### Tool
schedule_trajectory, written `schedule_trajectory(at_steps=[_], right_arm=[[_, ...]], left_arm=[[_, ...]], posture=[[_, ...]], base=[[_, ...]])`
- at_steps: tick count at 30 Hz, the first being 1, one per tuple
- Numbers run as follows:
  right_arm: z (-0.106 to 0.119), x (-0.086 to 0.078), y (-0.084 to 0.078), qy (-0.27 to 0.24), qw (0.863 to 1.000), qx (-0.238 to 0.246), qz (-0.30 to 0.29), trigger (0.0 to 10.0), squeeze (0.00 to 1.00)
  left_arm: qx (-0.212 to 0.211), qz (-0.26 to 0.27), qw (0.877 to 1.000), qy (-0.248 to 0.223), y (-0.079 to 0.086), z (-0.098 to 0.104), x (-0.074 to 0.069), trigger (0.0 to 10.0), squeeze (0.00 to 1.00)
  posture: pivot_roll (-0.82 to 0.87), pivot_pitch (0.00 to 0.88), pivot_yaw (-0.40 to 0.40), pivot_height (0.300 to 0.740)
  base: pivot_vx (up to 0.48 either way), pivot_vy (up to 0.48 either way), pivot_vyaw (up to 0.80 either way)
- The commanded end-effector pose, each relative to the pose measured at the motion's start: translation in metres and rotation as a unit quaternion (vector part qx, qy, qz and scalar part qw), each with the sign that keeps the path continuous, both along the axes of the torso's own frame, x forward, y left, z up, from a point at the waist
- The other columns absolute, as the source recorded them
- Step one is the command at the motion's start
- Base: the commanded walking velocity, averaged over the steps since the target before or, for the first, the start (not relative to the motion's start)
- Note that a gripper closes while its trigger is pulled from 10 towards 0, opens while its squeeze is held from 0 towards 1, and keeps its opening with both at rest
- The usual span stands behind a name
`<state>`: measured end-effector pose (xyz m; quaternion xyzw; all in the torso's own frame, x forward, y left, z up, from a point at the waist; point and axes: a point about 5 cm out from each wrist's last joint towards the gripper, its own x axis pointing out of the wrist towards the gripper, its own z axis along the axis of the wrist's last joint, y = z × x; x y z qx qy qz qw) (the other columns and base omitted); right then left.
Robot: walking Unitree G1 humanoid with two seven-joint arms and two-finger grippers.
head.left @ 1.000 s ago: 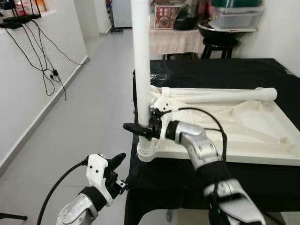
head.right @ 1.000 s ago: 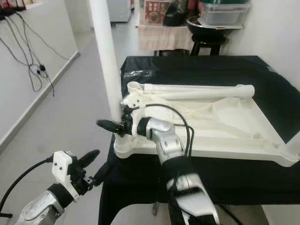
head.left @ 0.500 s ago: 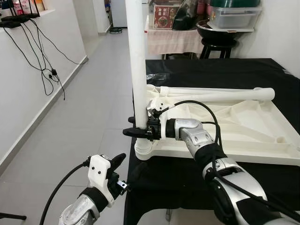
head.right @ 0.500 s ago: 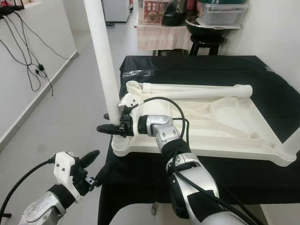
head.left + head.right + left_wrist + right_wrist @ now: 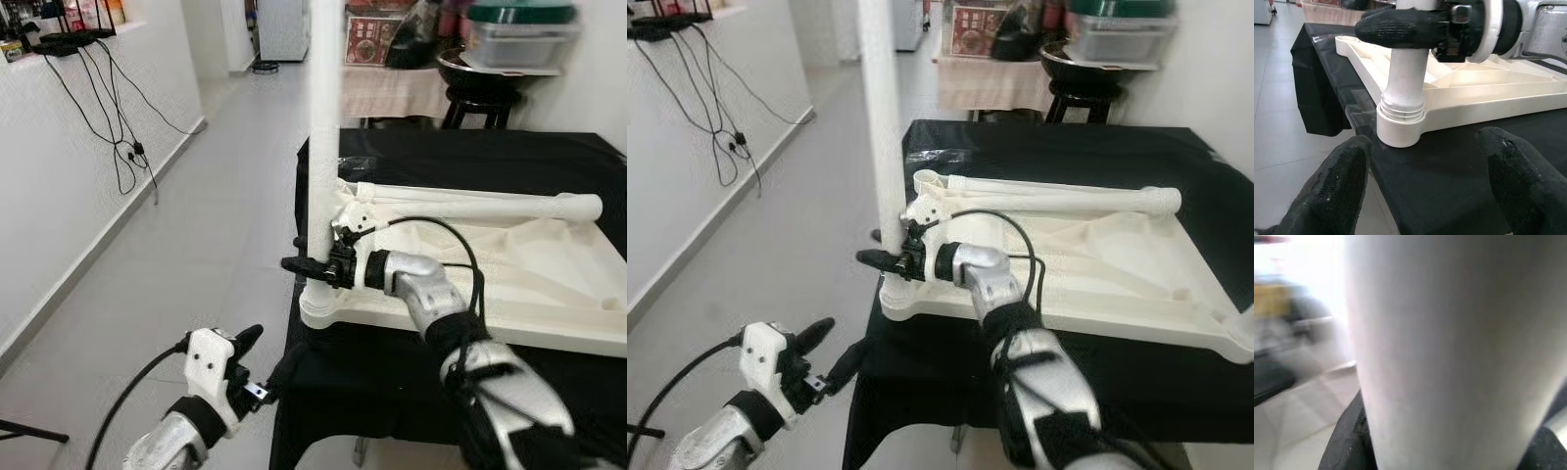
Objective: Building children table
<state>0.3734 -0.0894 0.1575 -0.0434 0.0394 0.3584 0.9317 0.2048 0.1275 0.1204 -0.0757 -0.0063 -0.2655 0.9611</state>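
Jaws: right gripper (image 5: 315, 263) clamped round the upright leg (image 5: 324, 117) just above its foot; left gripper (image 5: 1425, 181) spread wide, holding nothing, at the near left a little above the table top's height, aimed at the socket. Item: tabletop (image 5: 549, 294), white plastic, lying upside down on a black cloth (image 5: 470, 157) over a stand, right of centre. Item: upright leg, white tube, standing in the near-left corner socket (image 5: 1399, 128); thread rings show just above the socket rim in the left wrist view, so by my reading the leg is not fully seated. Item: second leg (image 5: 470, 206), lying along the far edge of the tabletop, not fitted. Step in hand, judged: screwing the first leg into its corner. Next move calls for more turning of the leg, kept plumb, until the threads vanish; the left gripper may need to steady the socket or tabletop against sliding. Writing: a red printed box (image 5: 370, 24) stands on the far table, lettering too small to read; no brand is legible anywhere.
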Motion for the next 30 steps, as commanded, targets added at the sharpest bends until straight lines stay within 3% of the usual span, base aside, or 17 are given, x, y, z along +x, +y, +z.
schedule_trajectory(at_steps=[1, 2, 3, 4, 5, 7, 12, 13, 21, 22, 23, 24, 25, 27, 29, 30], right_arm=[[-0.014, 0.003, -0.027, 0.019, 0.991, -0.039, -0.124, 0.0, 0.0], [-0.014, 0.003, -0.027, 0.019, 0.991, -0.039, -0.124, 0.0, 0.0], [-0.019, -0.008, -0.03, 0.023, 0.975, -0.02, -0.221, 0.0, 0.0], [-0.019, -0.008, -0.03, 0.023, 0.975, -0.02, -0.221, 0.0, 0.0], [-0.023, -0.022, -0.021, 0.014, 0.975, -0.018, -0.219, 0.0, 0.0], [-0.025, -0.03, -0.013, 0.004, 0.98, -0.017, -0.198, 0.0, 0.0], [-0.025, -0.03, -0.001, 0.0, 0.987, -0.02, -0.16, 0.0, 0.0], [-0.023, -0.025, 0.001, 0.003, 0.989, -0.024, -0.146, 10.0, 0.0], [-0.02, -0.023, 0.004, 0.005, 0.992, -0.03, -0.127, 10.0, 0.0], [-0.017, -0.021, 0.007, 0.01, 0.994, -0.02, -0.106, 10.0, 1.0], [-0.017, -0.021, 0.007, 0.01, 0.994, -0.02, -0.106, 10.0, 1.0], [-0.002, -0.014, 0.019, -0.006, 1.0, 0.008, 0.028, 10.0, 0.09], [0.011, -0.012, 0.025, -0.017, 0.99, 0.017, 0.136, 10.0, 0.0], [0.011, -0.012, 0.025, -0.017, 0.99, 0.017, 0.136, 10.0, 0.0], [0.023, -0.011, 0.029, -0.025, 0.965, 0.008, 0.259, 10.0, 0.0], [0.023, -0.011, 0.029, -0.025, 0.965, 0.008, 0.259, 10.0, 0.0]], left_arm=[[-0.004, 0.0, 1.0, -0.003, 0.0, 0.001, -0.002, 10.0, 0.0], [-0.004, 0.0, 1.0, -0.003, 0.0, 0.001, -0.002, 10.0, 0.0], [-0.006, 0.0, 1.0, -0.003, 0.001, 0.001, -0.002, 10.0, 0.0], [-0.006, 0.0, 1.0, -0.003, 0.001, 0.001, -0.002, 10.0, 0.0], [-0.008, -0.004, 1.0, 0.0, 0.002, 0.001, -0.001, 10.0, 0.0], [-0.01, -0.009, 1.0, 0.003, 0.003, 0.001, 0.0, 10.0, 0.0], [-0.013, -0.007, 1.0, 0.004, 0.004, 0.001, 0.002, 10.0, 0.0], [-0.013, -0.002, 1.0, 0.002, 0.005, 0.001, 0.002, 10.0, 0.0], [-0.014, 0.001, 1.0, 0.001, 0.005, 0.001, 0.003, 10.0, 0.0], [-0.014, 0.002, 1.0, 0.001, 0.005, 0.001, 0.003, 10.0, 0.0], [-0.014, 0.002, 1.0, 0.001, 0.005, 0.001, 0.003, 10.0, 0.0], [-0.015, 0.0, 1.0, 0.002, 0.004, 0.001, 0.004, 10.0, 0.0], [-0.016, -0.002, 1.0, 0.002, 0.003, 0.001, 0.005, 10.0, 0.0], [-0.016, -0.002, 1.0, 0.002, 0.003, 0.001, 0.005, 10.0, 0.0], [-0.017, -0.003, 1.0, 0.002, 0.002, 0.0, 0.007, 10.0, 0.0], [-0.017, -0.003, 1.0, 0.002, 0.002, 0.0, 0.007, 10.0, 0.0]], posture=[[0.01, 0.031, -0.037, 0.74], [0.01, 0.031, -0.037, 0.74], [-0.01, 0.04, -0.033, 0.74], [-0.01, 0.04, -0.033, 0.74], [-0.03, 0.035, 0.005, 0.74], [-0.02, 0.034, -0.004, 0.74], [-0.01, 0.031, -0.008, 0.74], [-0.01, 0.03, -0.009, 0.74], [-0.01, 0.03, -0.011, 0.74], [-0.01, 0.029, -0.012, 0.74], [-0.01, 0.029, -0.012, 0.74], [0.0, 0.019, -0.014, 0.74], [0.0, 0.013, -0.019, 0.74], [0.0, 0.013, -0.019, 0.74], [0.01, 0.012, -0.02, 0.74], [0.01, 0.012, -0.02, 0.74]], base=[[0.0, 0.0, 0.0], [0.0, 0.0, 0.0], [0.0, 0.0, 0.0], [0.0, 0.0, 0.0], [0.0, 0.0, 0.0], [0.0, 0.0, 0.0], [0.0, 0.0, 0.0], [0.0, 0.0, 0.0], [0.0, 0.0, 0.0], [0.0, 0.0, 0.0], [0.0, 0.0, 0.0], [0.0, 0.0, 0.0], [0.0, 0.0, 0.0], [0.0, 0.0, 0.0], [0.0, 0.0, 0.0], [0.0, 0.0, 0.0]])
